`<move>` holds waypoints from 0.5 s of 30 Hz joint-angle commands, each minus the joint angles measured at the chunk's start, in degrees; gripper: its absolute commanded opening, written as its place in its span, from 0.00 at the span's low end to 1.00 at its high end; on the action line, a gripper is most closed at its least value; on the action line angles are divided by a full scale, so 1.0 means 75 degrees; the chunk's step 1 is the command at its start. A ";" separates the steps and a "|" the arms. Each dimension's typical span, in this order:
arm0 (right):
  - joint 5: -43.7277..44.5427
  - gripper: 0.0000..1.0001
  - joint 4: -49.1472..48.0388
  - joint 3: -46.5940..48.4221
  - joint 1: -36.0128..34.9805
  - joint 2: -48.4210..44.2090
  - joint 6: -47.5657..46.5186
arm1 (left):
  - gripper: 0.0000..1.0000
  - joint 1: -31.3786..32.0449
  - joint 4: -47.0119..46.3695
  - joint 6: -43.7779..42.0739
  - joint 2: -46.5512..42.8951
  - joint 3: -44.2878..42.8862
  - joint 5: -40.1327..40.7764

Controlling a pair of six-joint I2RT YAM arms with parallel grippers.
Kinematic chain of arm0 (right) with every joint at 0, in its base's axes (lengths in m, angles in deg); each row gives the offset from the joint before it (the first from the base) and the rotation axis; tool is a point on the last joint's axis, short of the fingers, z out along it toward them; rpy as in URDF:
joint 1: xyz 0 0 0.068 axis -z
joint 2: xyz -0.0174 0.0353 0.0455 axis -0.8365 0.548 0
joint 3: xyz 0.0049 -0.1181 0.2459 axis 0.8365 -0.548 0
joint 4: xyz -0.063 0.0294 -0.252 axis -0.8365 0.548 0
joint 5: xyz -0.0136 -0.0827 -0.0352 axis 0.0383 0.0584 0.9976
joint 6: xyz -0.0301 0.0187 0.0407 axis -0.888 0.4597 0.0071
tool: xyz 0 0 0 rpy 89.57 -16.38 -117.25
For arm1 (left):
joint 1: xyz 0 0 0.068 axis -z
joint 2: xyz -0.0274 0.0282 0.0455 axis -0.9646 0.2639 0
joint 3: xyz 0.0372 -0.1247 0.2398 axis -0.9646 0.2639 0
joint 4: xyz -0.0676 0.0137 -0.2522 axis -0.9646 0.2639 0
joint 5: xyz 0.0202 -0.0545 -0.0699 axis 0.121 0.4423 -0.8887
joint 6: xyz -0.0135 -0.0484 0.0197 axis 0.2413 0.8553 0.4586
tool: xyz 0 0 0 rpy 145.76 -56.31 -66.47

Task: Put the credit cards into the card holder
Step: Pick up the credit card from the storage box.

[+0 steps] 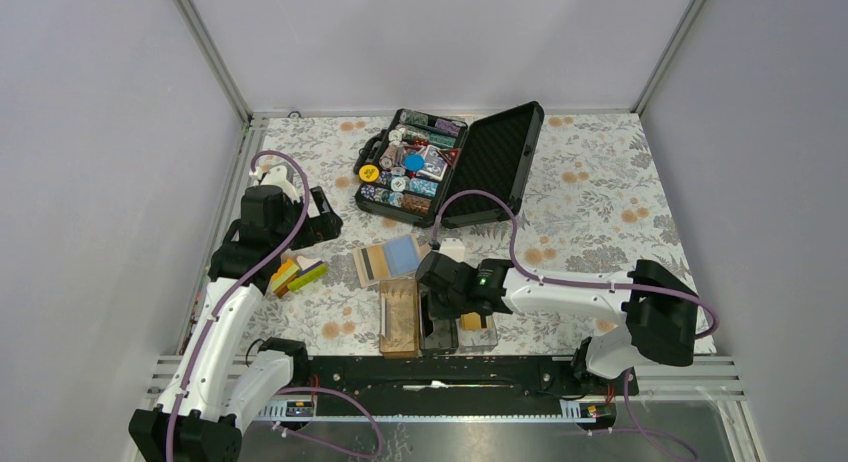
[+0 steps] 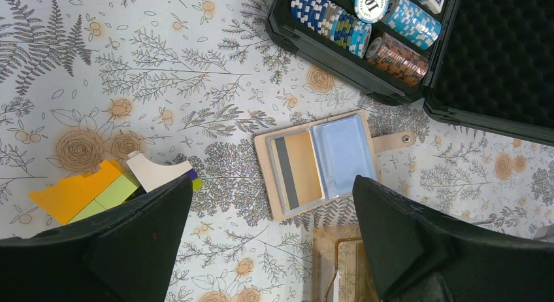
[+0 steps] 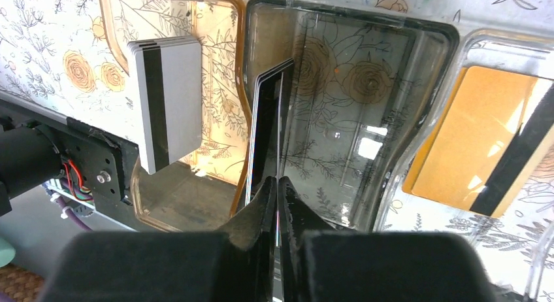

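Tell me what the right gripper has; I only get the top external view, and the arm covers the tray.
Observer: The right gripper is shut on a single thin card, held on edge inside the dark middle compartment.
Operator: Anything in the brown one?
Observer: Yes. The brown compartment holds grey cards with black stripes, standing tilted.
Operator: And the left side?
Observer: The left gripper is open and holds nothing. Below it, an open wallet shows a gold card.
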 commanded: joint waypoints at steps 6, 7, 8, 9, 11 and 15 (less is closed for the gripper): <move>0.1275 0.00 0.1091 0.0846 -0.0224 -0.0231 -0.0108 | 0.99 -0.0049 -0.0225 -0.0083 -0.0088 0.0017 0.0053; 0.1348 0.00 0.1194 0.0872 -0.0225 -0.0272 -0.0120 | 0.99 -0.0049 -0.0225 -0.0082 -0.0093 0.0017 0.0039; 0.1429 0.00 0.1275 0.0894 -0.0225 -0.0312 -0.0132 | 0.99 -0.0049 -0.0225 -0.0072 -0.0082 0.0017 0.0024; 0.1507 0.00 0.1362 0.0918 -0.0225 -0.0349 -0.0135 | 0.99 -0.0049 -0.0225 -0.0071 -0.0076 0.0017 0.0019; 0.1665 0.00 0.1492 0.0930 -0.0230 -0.0449 -0.0155 | 0.99 -0.0049 -0.0225 -0.0053 -0.0075 0.0017 -0.0026; 0.1954 0.00 0.1645 0.0938 -0.0240 -0.0722 -0.0267 | 0.99 -0.0049 -0.0250 -0.0014 -0.0097 0.0017 -0.0290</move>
